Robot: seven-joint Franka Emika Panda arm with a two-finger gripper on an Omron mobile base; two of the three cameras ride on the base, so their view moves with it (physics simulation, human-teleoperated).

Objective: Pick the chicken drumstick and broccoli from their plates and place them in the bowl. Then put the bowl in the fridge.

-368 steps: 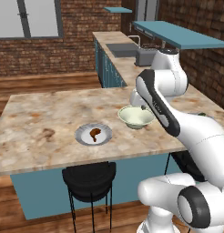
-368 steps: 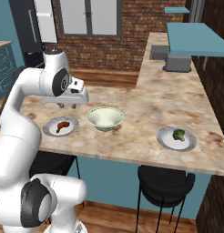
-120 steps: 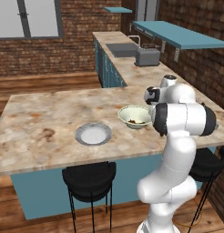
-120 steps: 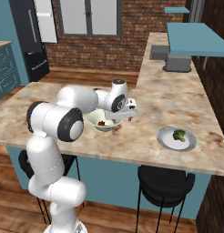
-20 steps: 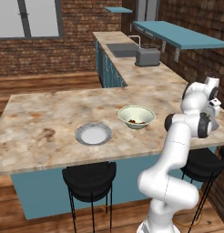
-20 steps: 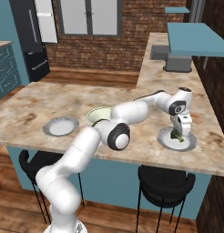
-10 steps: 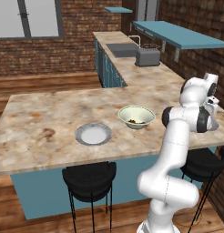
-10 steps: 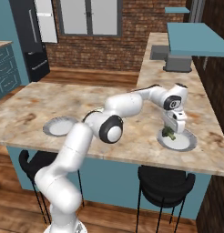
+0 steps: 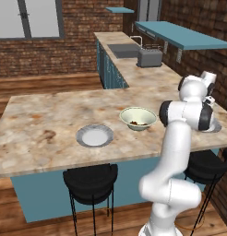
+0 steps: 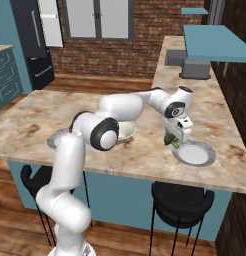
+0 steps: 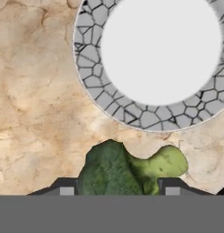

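At the bottom of the hand view, the broccoli (image 11: 117,170) sat wedged between the two dark fingers (image 11: 66,188), which were closed on it — dark floret to the left, paler stem poking right. Above it lay the marbled bench (image 11: 36,91), and in the upper right of that frame the plate (image 11: 109,102) with its crackled grey rim and bare white centre.

In the right base view the gripper (image 10: 174,140) hung right of centre, just above the bench (image 10: 145,155), with the broccoli (image 10: 170,140) showing as a green speck beside the plate (image 10: 197,153). The bowl (image 10: 126,131) was half hidden behind the white arm, left of centre. At the upper left stood the dark fridge (image 10: 32,42).

In the left base view the bowl (image 9: 138,118) sat near the middle of the bench (image 9: 41,133) with a brown bit inside — the chicken drumstick (image 9: 135,123). The other plate (image 9: 94,136) lay to its lower left, apart from it.
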